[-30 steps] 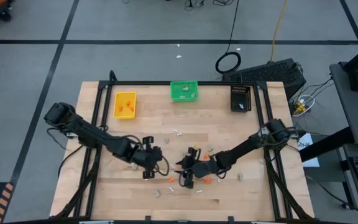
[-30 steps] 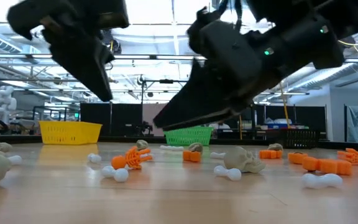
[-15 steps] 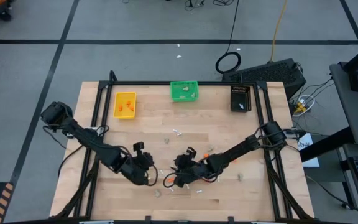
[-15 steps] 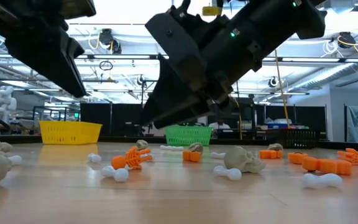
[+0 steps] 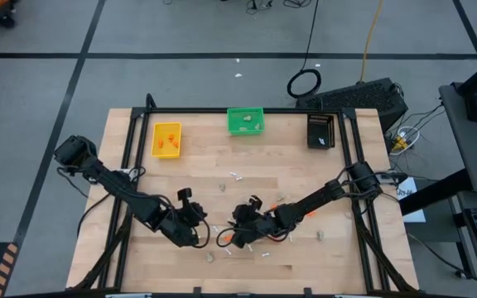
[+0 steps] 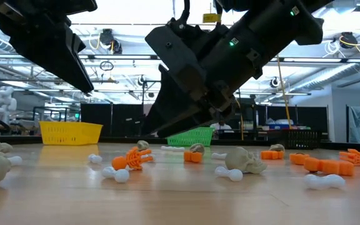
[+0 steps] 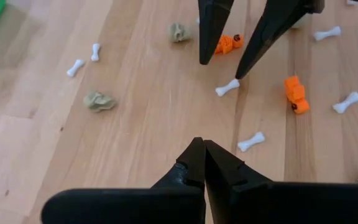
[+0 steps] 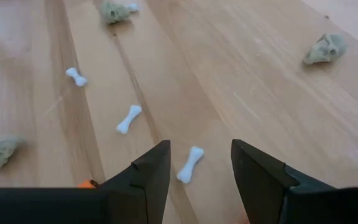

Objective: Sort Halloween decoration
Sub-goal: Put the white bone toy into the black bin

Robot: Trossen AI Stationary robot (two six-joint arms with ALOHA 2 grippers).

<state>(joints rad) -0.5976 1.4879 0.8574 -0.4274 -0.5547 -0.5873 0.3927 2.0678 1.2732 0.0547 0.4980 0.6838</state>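
Halloween decoration pieces lie scattered on the wooden table: white bones (image 8: 129, 118), beige skulls (image 7: 99, 101) and orange bits (image 7: 295, 94). My right gripper (image 8: 199, 149) is open and slants down over the table's near middle. Its fingers stand on either side of a white bone (image 8: 190, 165) lying flat on the wood, just above it. From the left wrist view that same bone (image 7: 227, 88) lies below the right gripper (image 7: 222, 65). My left gripper (image 7: 201, 146) hangs shut and empty a little to the left of it, over bare wood (image 5: 204, 240).
A yellow bin (image 5: 166, 139), a green bin (image 5: 245, 121) and a black bin (image 5: 321, 131) stand along the far edge. More skulls (image 6: 245, 160) and orange pieces (image 6: 133, 158) lie around both grippers near the table's front. The two grippers stand close together.
My left gripper has swung toward the near edge and slightly left, staying shut. My right gripper has shifted toward the table's left and rolled about its own axis, still open. Both have been nearly still for the last half second. No piece has moved.
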